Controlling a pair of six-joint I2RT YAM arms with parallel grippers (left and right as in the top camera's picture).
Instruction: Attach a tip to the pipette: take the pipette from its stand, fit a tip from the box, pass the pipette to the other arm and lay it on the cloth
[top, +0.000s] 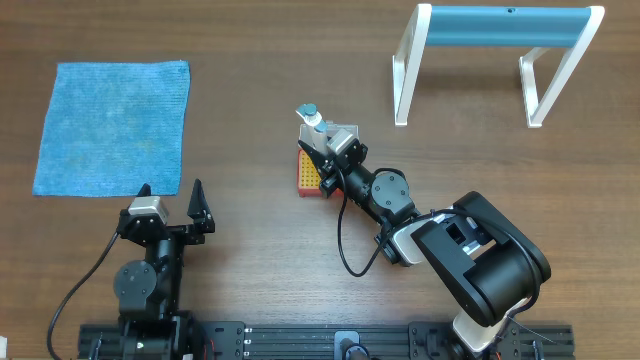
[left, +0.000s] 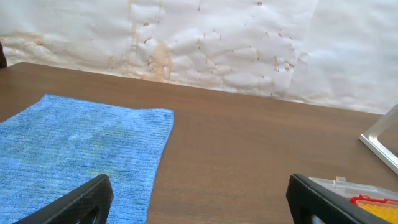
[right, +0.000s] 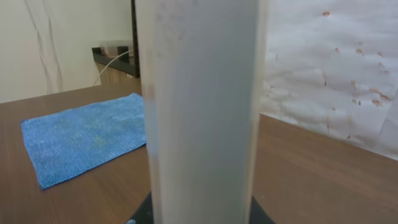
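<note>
Two things matter for the step in hand, which I judge to be fitting a tip: alignment and a straight push. The right gripper (top: 320, 150) holds the pipette (top: 313, 122) over the red and yellow tip box (top: 306, 180), so the pipette's nose should be centred over one tip and pressed down along its own axis without leaning. A sideways shove could tip the light box or seat the tip crooked. Whether a tip is already on cannot be told, since the arm hides the lower end. The right gripper's fingers are clamped on the pipette's pale barrel, which stands close to upright in the right wrist view. The left gripper (top: 170, 190) rests near its base with its fingers spread wide, holding and touching nothing. It sits just below the blue cloth (top: 112, 128), well placed for the handover. The white and blue stand (top: 505, 25) at the far right carries no pipette.
</note>
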